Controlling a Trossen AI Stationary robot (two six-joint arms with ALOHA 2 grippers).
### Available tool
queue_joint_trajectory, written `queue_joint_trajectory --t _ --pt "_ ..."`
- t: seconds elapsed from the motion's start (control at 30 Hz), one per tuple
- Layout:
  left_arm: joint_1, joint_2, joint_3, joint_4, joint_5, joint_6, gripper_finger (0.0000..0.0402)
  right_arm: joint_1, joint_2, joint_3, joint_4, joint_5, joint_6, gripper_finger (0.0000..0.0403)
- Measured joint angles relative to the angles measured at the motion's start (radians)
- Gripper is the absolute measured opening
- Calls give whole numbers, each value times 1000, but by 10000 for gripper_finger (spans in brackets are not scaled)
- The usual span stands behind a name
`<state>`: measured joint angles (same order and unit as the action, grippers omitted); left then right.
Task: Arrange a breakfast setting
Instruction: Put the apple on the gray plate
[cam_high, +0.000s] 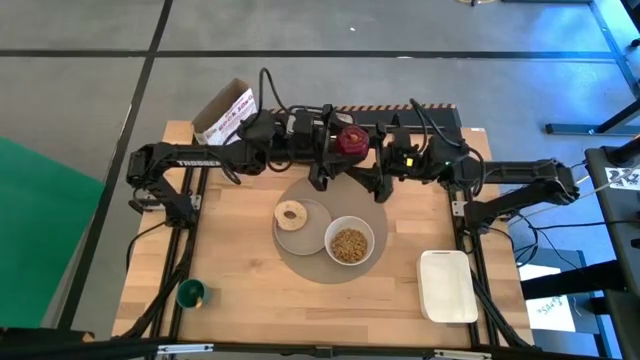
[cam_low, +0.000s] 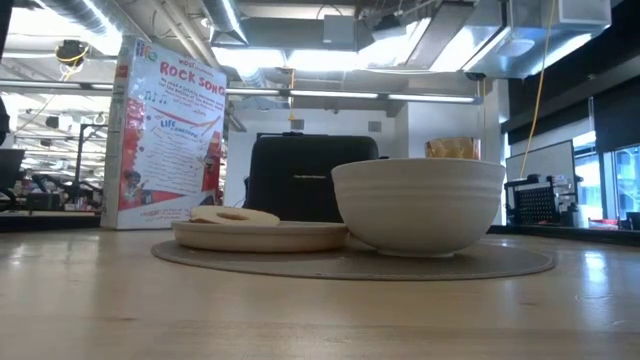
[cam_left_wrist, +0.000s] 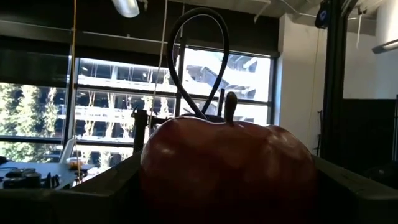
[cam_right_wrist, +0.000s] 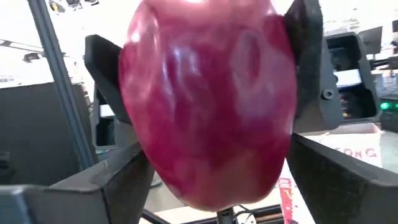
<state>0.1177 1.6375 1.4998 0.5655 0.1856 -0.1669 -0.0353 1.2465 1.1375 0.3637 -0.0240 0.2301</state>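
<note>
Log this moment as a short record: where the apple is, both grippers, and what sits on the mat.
apple: red apple held in the air above the table's far edge, between both grippers
left gripper: closed on the apple
right gripper: open around the apple
mat: grey mat holds small plate with ring-shaped bread, and white bowl
bowl contents: brown cereal

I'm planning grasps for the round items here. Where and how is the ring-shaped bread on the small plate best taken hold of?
Probably across its outer edge, from straight above. The ring-shaped bread lies tilted on the small grey plate, propped on its rim with one edge raised. The white bowl stands close on one side, so set the fingers clear of it.
</note>
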Motion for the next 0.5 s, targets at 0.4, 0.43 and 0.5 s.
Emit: queue_joint_trajectory --t 0.4,0.43,0.5 --pt "0 0 1 -16 -14 46 310 2 -21 8 -19 -59 19 253" --pt "0 0 1 -22 -19 47 316 2 -21 8 -22 -60 21 249" --pt "0 0 1 -42 -34 47 328 1 -23 9 -24 -60 25 244"
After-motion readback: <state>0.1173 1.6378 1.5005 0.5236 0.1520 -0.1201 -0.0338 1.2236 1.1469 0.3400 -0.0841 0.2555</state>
